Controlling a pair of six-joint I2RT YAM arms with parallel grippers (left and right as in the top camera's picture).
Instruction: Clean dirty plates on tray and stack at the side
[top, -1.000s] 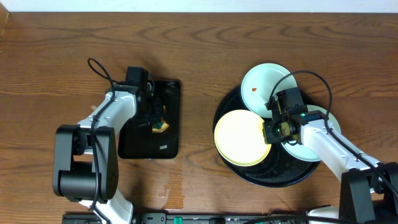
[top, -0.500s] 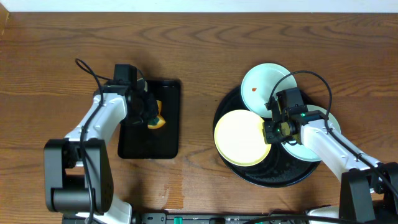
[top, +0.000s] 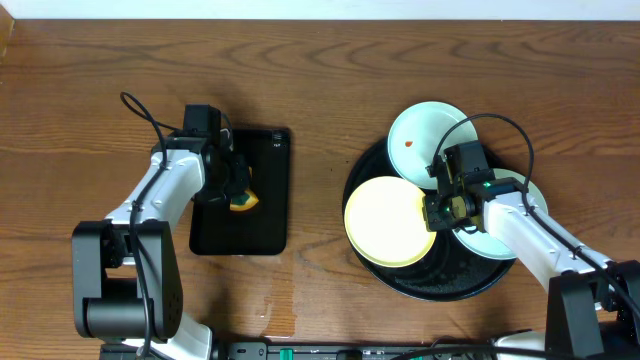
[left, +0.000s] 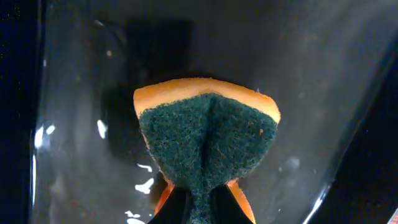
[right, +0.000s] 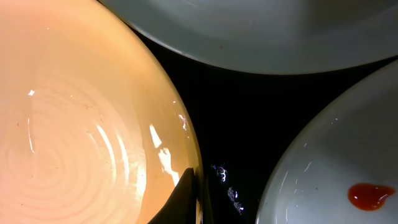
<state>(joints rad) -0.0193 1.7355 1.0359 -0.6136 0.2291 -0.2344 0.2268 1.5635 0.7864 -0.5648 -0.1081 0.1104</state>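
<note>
wide brown table (top: 320, 70) first, and the big mover on it is the left arm (top: 165, 185): in the last second its elbow has swung out to the left and its wrist has drawn back a touch towards the table's left edge. it now reaches in from the side with the forearm angled across, wrist tipped down. the right arm (top: 530, 235) hasn't budged, stretched diagonally in from the near right corner and lying over the round tray (top: 440, 280).

that tray sits right of centre with all three plates on it, none cleaned or stacked yet by our reckoning. across from it, the rectangular tray (top: 240, 235) lies under the left wrist, its floor wet and shiny.

on to the plates: the yellow plate (top: 388, 222) lies on the round tray's left side, the far mint plate (top: 425, 135) hangs over the back rim, and the near mint plate (right: 323, 155) is half hidden beneath the right arm. the right gripper (right: 198, 199) is shut at the yellow plate's right-hand rim, holding nothing, we'd say.

smaller again, the sponge (left: 208, 140), orange with a green scouring face, is folded and pinched hard in the left gripper (left: 199, 208), over the small tray's left half. it has slid left with the arm, and the scrubber looks ready to be let go.

tiniest of all, a red spot (right: 368, 195) on the far mint plate.
</note>
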